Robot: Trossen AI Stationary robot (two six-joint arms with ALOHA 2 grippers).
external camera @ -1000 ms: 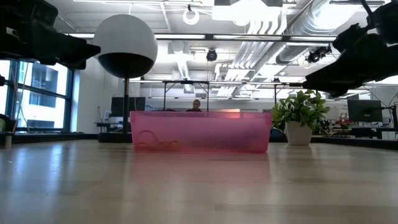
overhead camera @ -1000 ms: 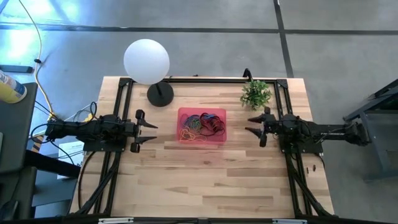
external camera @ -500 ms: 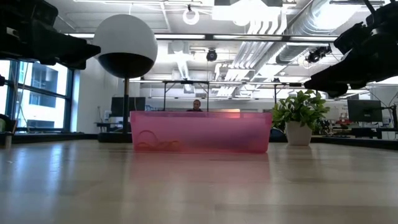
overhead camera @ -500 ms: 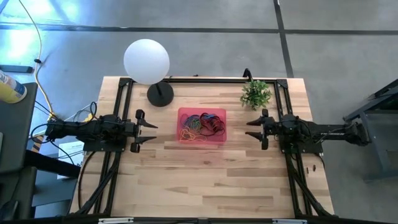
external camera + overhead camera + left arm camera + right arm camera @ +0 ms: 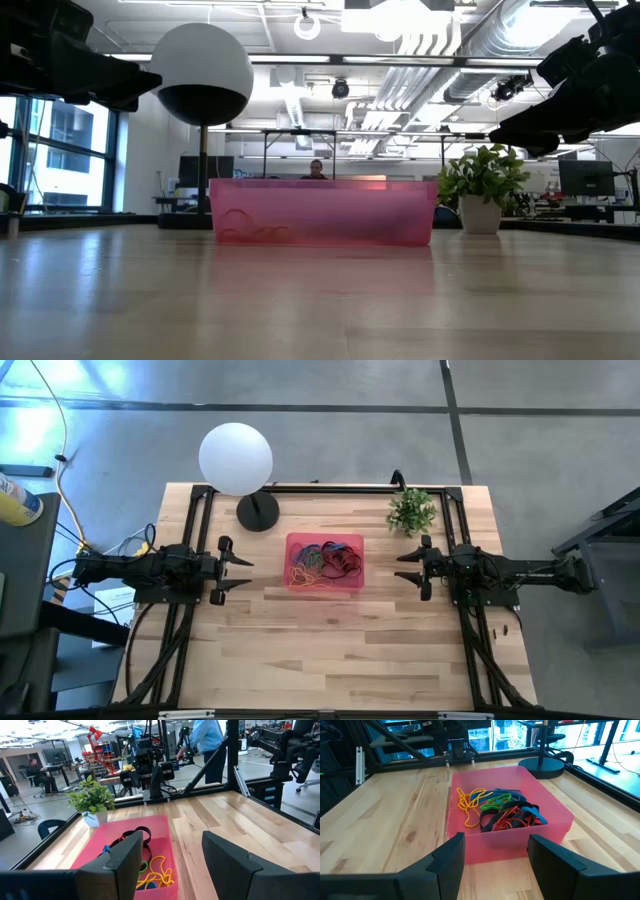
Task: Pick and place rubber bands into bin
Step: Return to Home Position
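The rubber bands point(image 5: 325, 563) lie in a loose tangle inside the bin point(image 5: 358, 587), and from where the right wrist looks in you can pick out yellow, green, blue, red and black loops heaped together, the yellow ones spread toward one side and the black and red ones bunched against the near wall. The bin sits flat on the wooden table point(image 5: 330, 650), roughly midway between the two arms and toward the far half of the top. I can see no band on the bare wood around it. The left gripper point(image 5: 246, 573) hangs above the table on the bin's left, well apart from it, its two fingers spread wide with nothing between them. The right gripper point(image 5: 403, 566) faces it from the other side, near the bin but not touching it, its fingers likewise parted and carrying nothing; in its own wrist view the gap between the fingers frames the pink wall of the bin. Both arms stretch level over the table, pointing inward at each other. A white globe lamp point(image 5: 235, 457) stands on its dark round foot behind the bin's left corner, and a small potted plant point(image 5: 411, 512) stands behind the right gripper near the far edge. Beyond the table, a person in a blue shirt point(image 5: 207, 740) stands in the room.
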